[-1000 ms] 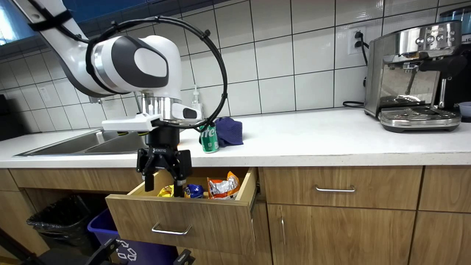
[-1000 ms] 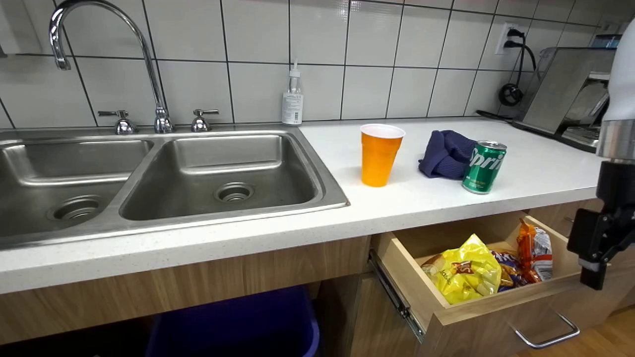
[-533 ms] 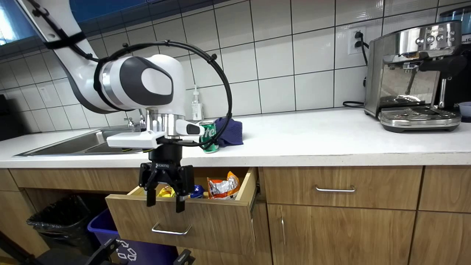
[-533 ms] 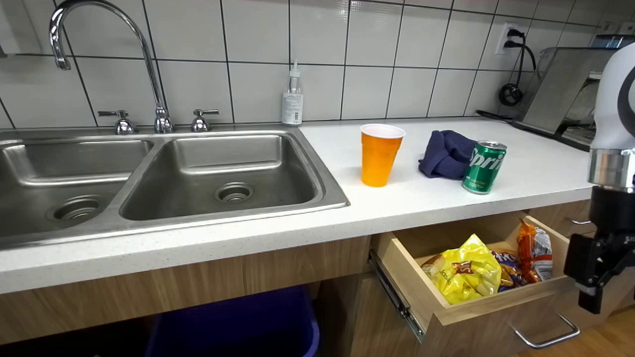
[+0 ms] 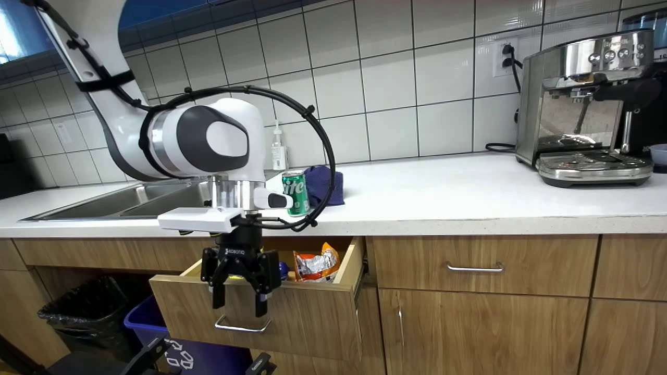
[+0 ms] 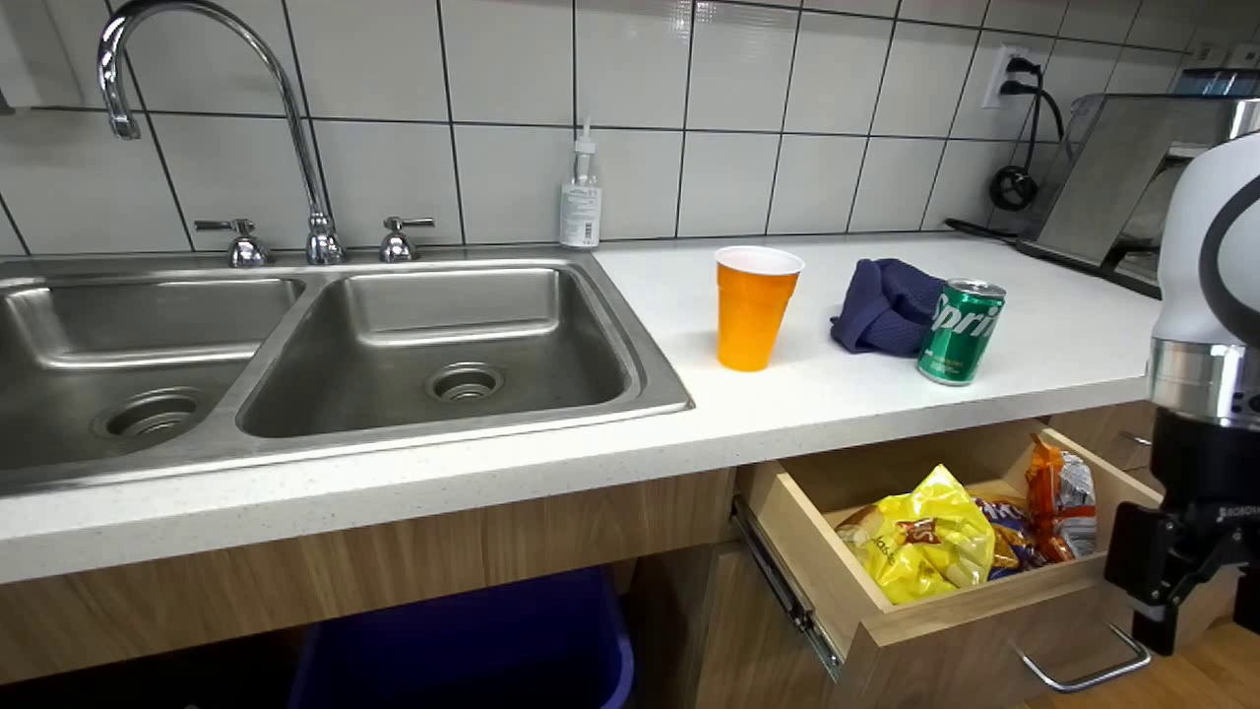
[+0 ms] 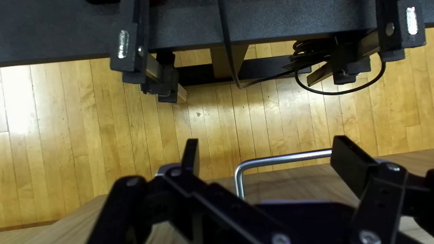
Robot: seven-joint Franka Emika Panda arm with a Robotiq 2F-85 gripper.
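- Wooden drawer (image 5: pixel 302 312) is standing pulled out, its metal handle (image 7: pixel 283 158) lying along the drawer's front, long axis running side to side.
- Gripper (image 5: pixel 239 310) is hovering just outside the drawer's front, the handle sitting below its fingertips (image 5: pixel 261 306); no contact is showing.
- Those fingertips are standing wide apart, roughly along the handle's length, with nothing held between them.
- Arm (image 5: pixel 212 135) is bending down above the drawer's front, keeping the gripper close to vertical.
- Inside the drawer, yellow, blue and orange snack bags (image 6: pixel 930 551) are resting.
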